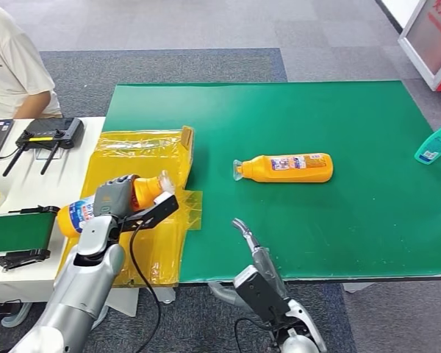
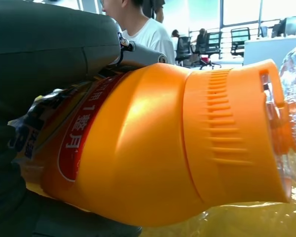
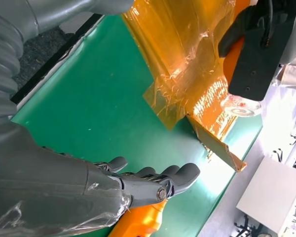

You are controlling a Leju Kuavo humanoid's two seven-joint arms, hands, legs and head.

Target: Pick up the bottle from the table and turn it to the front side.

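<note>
Right now the left hand (image 1: 114, 197) grips an orange bottle (image 1: 143, 191) around its body, holding it on its side above the yellow plastic-lined box (image 1: 151, 151) at the left end of the green table (image 1: 345, 220); the clear cap points toward the table's middle. Another orange bottle (image 1: 287, 168) lies on its side mid-table, apart from both hands. Near the front edge, the right hand (image 1: 257, 265) holds nothing, its fingers (image 3: 168, 177) stretched out together over the green surface.
</note>
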